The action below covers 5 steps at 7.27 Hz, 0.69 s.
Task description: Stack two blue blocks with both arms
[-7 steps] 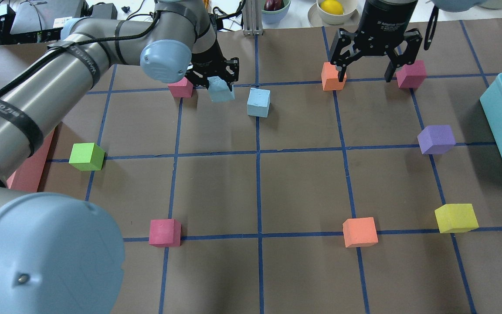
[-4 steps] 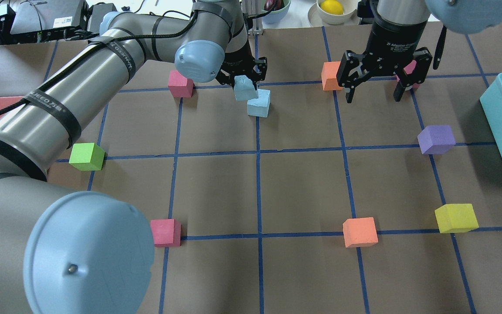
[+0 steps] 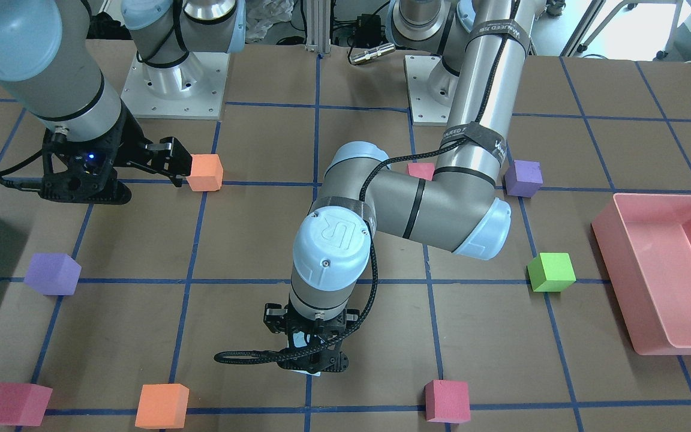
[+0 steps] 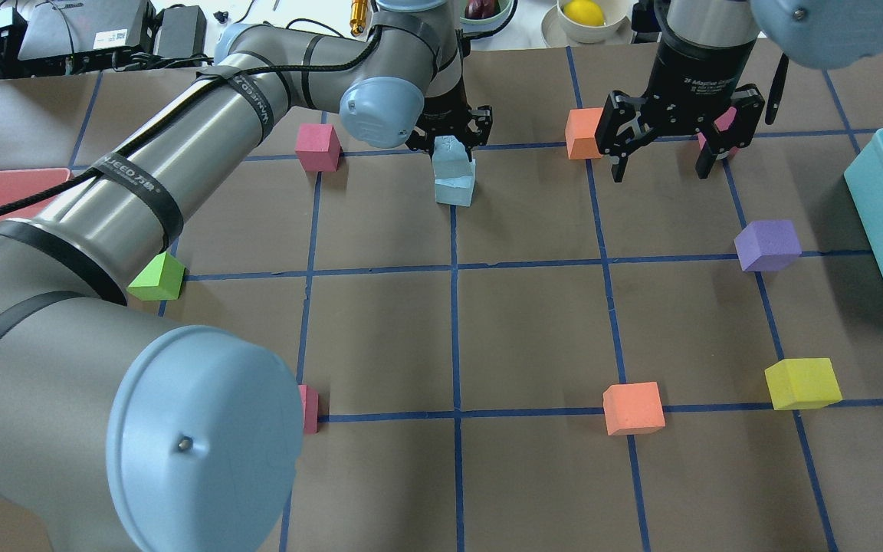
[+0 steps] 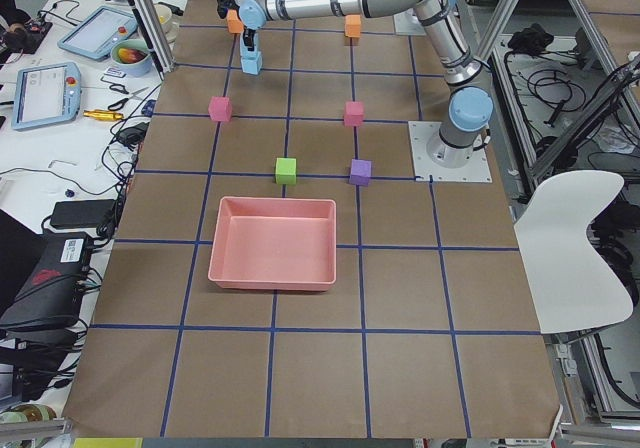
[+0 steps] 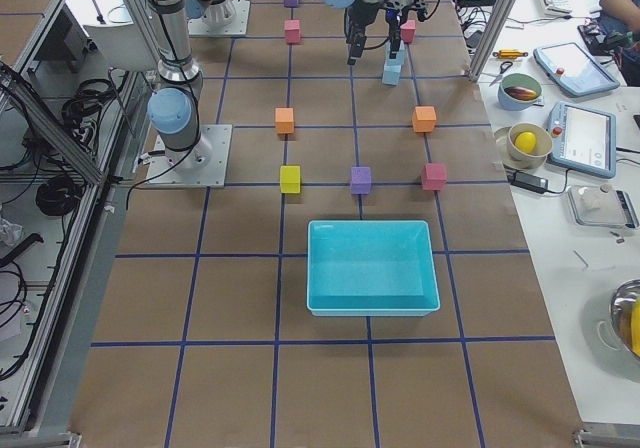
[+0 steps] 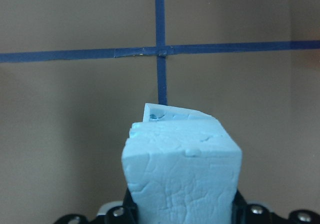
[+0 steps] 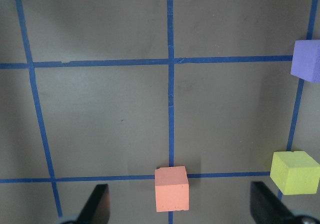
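Overhead exterior view: the left claw (image 4: 451,138) is clamped on one pale sky-blue foam cube (image 4: 448,156), tilted, directly over the second pale blue foam cube (image 4: 457,192) (whether they touch cannot be told), near the middle of the brown tabletop's (image 4: 533,330) far edge. The right claw (image 4: 661,169) hangs spread wide and empty, near an orange foam cube (image 4: 581,134) and a magenta foam cube (image 4: 727,121).

Teal bin (image 4: 882,253), pink tray (image 3: 669,270), yellow cube (image 4: 802,383), purple cube (image 4: 767,245) apart.

Four fixed views around one table (image 4: 533,322) — two wrist close-ups
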### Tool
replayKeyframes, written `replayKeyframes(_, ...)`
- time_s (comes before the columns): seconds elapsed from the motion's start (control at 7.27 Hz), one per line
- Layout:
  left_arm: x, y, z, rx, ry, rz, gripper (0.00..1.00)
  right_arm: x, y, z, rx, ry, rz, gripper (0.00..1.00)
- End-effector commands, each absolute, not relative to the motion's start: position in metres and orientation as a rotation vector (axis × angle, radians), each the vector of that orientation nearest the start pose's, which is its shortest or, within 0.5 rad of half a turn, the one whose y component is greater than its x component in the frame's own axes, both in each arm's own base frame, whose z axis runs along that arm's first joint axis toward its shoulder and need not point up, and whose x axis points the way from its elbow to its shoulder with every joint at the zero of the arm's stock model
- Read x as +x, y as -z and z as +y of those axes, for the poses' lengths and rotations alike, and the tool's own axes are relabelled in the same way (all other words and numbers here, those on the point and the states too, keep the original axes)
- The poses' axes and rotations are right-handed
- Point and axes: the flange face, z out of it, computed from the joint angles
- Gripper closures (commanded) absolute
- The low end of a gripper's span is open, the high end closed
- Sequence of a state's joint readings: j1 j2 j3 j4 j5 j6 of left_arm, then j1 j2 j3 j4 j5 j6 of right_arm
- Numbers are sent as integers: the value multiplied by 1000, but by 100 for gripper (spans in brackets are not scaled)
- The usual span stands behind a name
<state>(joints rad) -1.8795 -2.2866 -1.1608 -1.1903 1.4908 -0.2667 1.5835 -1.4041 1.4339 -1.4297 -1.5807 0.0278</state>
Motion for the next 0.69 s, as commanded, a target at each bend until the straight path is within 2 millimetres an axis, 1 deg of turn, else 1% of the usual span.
replayKeyframes(0.0,-368,-259,-683,75,59,3226,100,138,-455,-542,25,-270,3145,0)
replayKeyframes(0.14,-368,-254,-685,78,55,3225,100,138,-455,-542,25,-268,3147,0)
replayKeyframes(0.28,-368,-245,-686,77,41,3223,39,137,-456,-542,27,-263,3149,0)
replayKeyframes(0.41,-370,-240,-687,72,42,3225,6,136,-455,-543,32,-266,3149,0)
replayKeyframes(0.55,-370,-241,-687,70,51,3227,4,136,-456,-543,32,-261,3149,0)
